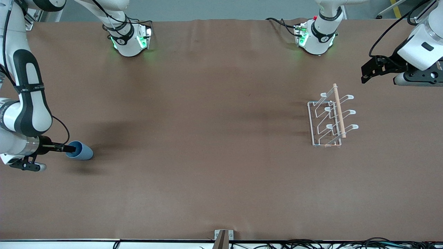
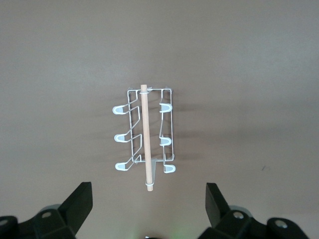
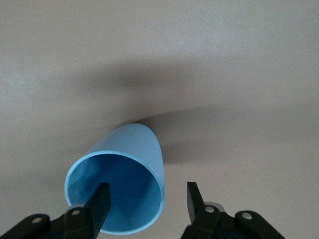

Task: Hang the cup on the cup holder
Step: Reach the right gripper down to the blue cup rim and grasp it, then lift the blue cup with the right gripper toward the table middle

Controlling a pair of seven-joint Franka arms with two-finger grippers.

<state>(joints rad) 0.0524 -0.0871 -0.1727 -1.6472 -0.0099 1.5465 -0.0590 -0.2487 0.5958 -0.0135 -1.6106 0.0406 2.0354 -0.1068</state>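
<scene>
The light-blue cup point(image 1: 82, 151) stands upright on the brown table at the right arm's end, its mouth toward my right gripper point(image 1: 71, 148). In the right wrist view the cup point(image 3: 124, 164) fills the lower part. My right gripper point(image 3: 147, 195) is open, with one finger inside the mouth and one outside the wall. The white wire cup holder point(image 1: 328, 119) with its wooden rod point(image 1: 339, 110) stands toward the left arm's end. My left gripper point(image 1: 367, 73) hangs open and empty above the table beside the holder. The holder point(image 2: 144, 134) shows past the left gripper point(image 2: 149, 195).
The two robot bases point(image 1: 129, 39) point(image 1: 316, 36) stand along the table's back edge. A small metal bracket point(image 1: 223, 238) and cables lie at the front edge. The brown table cover point(image 1: 207, 138) is bare between cup and holder.
</scene>
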